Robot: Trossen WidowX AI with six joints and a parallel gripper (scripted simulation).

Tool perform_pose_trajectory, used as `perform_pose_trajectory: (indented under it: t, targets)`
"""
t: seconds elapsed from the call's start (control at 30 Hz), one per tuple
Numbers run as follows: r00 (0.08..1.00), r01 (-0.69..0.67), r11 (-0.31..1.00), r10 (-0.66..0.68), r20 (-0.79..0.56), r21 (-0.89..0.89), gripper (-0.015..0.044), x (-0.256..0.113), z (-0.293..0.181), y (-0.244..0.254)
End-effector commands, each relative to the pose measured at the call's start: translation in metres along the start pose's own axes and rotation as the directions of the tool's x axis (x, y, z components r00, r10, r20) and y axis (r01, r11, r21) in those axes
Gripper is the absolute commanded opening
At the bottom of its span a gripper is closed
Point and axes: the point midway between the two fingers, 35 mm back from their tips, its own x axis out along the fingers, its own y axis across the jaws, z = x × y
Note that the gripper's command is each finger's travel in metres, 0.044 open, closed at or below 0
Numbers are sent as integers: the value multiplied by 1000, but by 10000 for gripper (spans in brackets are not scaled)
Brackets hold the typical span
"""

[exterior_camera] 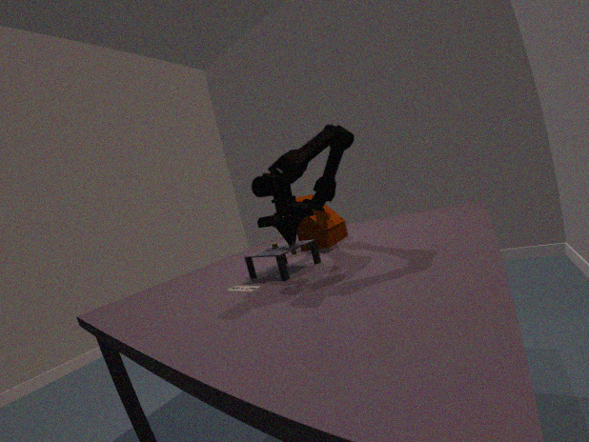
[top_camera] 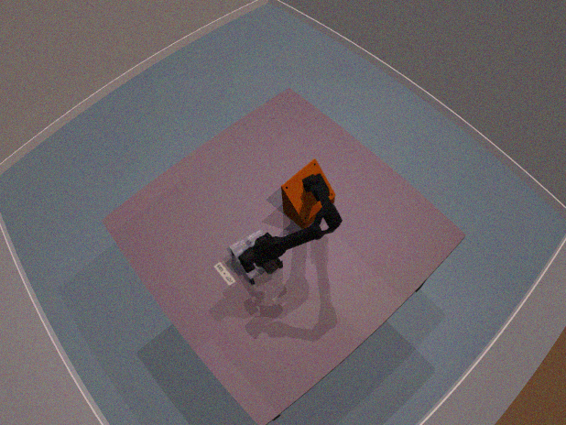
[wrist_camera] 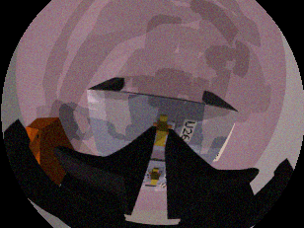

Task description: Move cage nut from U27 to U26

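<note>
Cage nut, yellowish, sits at the fingertips of the gripper, which points down at the rail plate. The fingers are drawn nearly together, with a narrow gap, pinching the nut between their tips. Whether it is square in a hole, or its wings are open under the plate, I cannot tell. Black print beside it on the plate reads "U26". A second nut is at the plate, apart from the fingertips; the wrist view shows it through the gap between the fingers. The plate stands on dark legs on the pinkish table. Near it lies a pale label strip, its dark lettering too blurred to read surely.
</note>
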Motion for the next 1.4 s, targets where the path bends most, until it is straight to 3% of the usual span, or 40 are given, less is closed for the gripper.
perform_pose_trajectory:
  t: [0.0, 1.37]
  targets:
    - [1000, -6, 1000, 6, 4, -3, 24, 0, 1, -1]
    - [999, -44, 999, 44, 3, -5, 24, -1, 1, -4]
